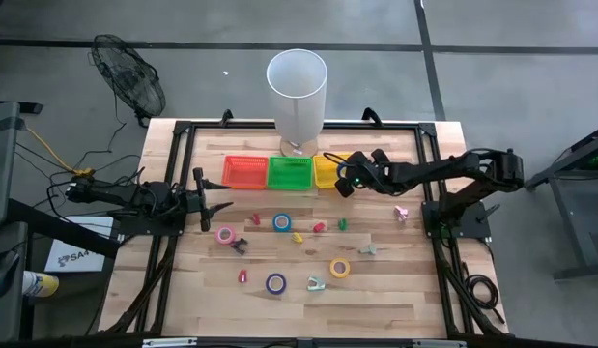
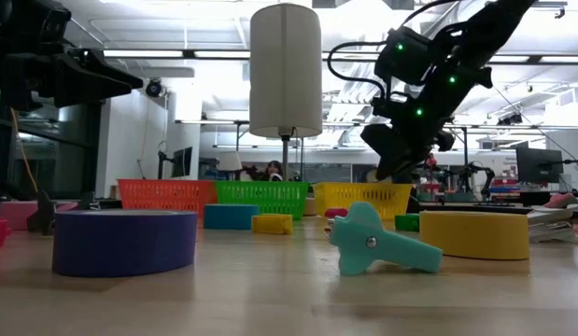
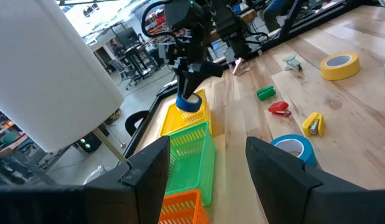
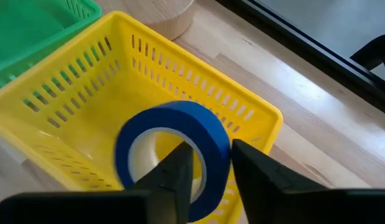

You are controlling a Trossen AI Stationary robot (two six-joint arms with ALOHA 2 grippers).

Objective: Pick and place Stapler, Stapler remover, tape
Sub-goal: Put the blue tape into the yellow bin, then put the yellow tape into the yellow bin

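Above the yellow slotted plastic basket (image 4: 180, 93), the right gripper (image 4: 208, 171) holds a blue ring-shaped roll of tape (image 4: 173, 146), its jaws partly parted with the roll's wall between them. Well apart from that basket, the left gripper (image 1: 216, 201) hangs over the wooden worktop (image 1: 376, 280), jaws wide and holding nothing. Other tape rolls lie on the worktop in front of the basket.
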